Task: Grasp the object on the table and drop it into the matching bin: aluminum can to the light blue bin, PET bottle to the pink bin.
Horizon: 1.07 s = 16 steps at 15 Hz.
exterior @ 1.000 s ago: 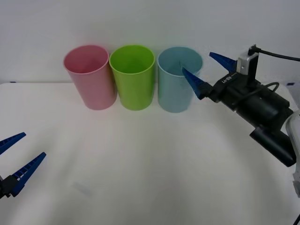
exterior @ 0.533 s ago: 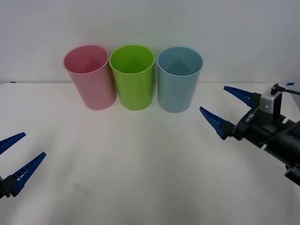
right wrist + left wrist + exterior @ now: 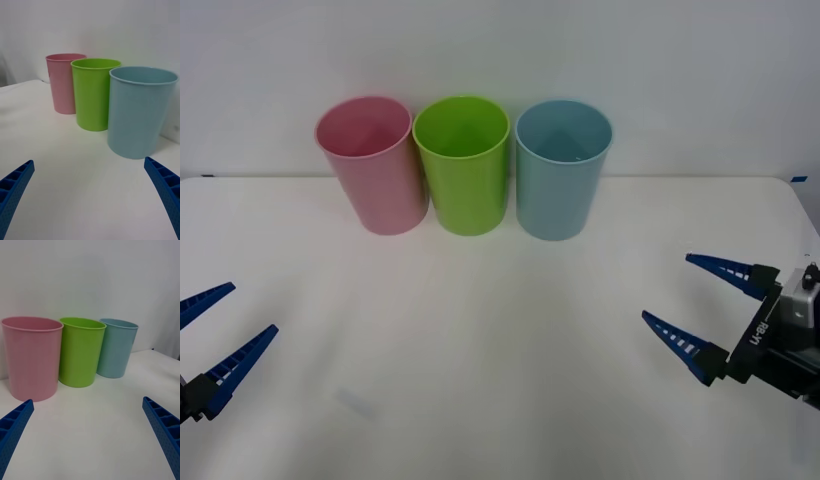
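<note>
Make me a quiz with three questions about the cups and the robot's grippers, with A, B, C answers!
1. Which bin stands in the middle of the row?
A. pink
B. green
C. light blue

2. How many bins are on the table?
A. two
B. three
C. four

3. How is the right gripper right now?
A. open and holding nothing
B. shut on a bottle
C. shut on a bin's rim

Answers:
1. B, the green bin stands between the pink bin and the light blue bin.
2. B, the front view shows three bins side by side at the back.
3. A, its two blue fingers are spread wide over the table's right side with nothing between them. The left gripper is open too, low on the left.
</note>
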Each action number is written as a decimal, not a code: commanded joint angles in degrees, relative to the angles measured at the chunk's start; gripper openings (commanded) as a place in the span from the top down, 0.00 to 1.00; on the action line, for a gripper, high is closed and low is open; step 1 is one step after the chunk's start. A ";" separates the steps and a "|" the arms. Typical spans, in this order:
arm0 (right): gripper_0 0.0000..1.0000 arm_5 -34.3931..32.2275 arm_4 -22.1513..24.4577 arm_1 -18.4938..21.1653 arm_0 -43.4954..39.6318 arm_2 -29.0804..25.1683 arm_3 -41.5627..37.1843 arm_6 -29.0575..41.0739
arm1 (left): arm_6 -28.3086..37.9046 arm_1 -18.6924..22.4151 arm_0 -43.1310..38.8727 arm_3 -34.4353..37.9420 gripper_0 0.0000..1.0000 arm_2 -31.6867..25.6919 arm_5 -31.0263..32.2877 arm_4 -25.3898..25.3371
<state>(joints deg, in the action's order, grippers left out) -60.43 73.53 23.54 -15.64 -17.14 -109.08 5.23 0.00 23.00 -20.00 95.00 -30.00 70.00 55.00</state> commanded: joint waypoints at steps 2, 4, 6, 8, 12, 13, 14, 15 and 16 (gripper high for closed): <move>0.00 -4.43 -1.55 0.02 -3.96 -3.16 0.01 -0.93 | 0.00 0.00 0.00 0.00 0.00 0.00 0.00 0.00; 0.00 -5.13 -2.08 0.02 -5.90 -3.86 0.01 -1.54 | 0.00 0.00 0.00 0.00 0.00 0.00 0.00 0.00; 0.00 -5.49 -2.60 -0.07 -8.09 -4.39 0.01 -2.16 | 0.00 0.00 0.00 0.00 0.00 0.00 0.00 0.00; 0.00 -5.40 -3.04 -0.07 -9.68 -4.48 0.01 -2.51 | 0.00 0.00 0.00 0.00 0.00 0.00 0.00 0.00; 0.00 -5.40 -3.48 -0.07 -12.05 -5.09 0.10 -3.12 | 0.00 0.00 0.00 0.00 0.00 0.00 0.00 0.00; 0.00 -5.31 -3.48 -0.07 -12.66 -5.09 0.01 -3.12 | 0.00 0.00 0.00 0.00 0.00 0.00 0.00 0.00; 0.00 -5.31 -3.48 -0.07 -13.02 -5.09 0.01 -3.12 | 0.00 0.00 0.00 0.00 0.00 0.00 0.00 0.00; 0.00 -5.31 -3.48 -0.07 -13.63 -5.09 0.10 -3.12 | 0.00 0.00 0.00 0.00 0.00 0.00 0.00 0.00; 0.00 -5.31 -3.40 -0.07 -14.07 -5.09 0.10 -3.21 | 0.00 0.00 0.00 0.00 0.00 0.00 0.00 0.00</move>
<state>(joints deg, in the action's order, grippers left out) -65.76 70.05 23.47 -29.37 -22.24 -109.01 2.08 0.00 23.00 -20.00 95.00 -30.00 70.00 55.00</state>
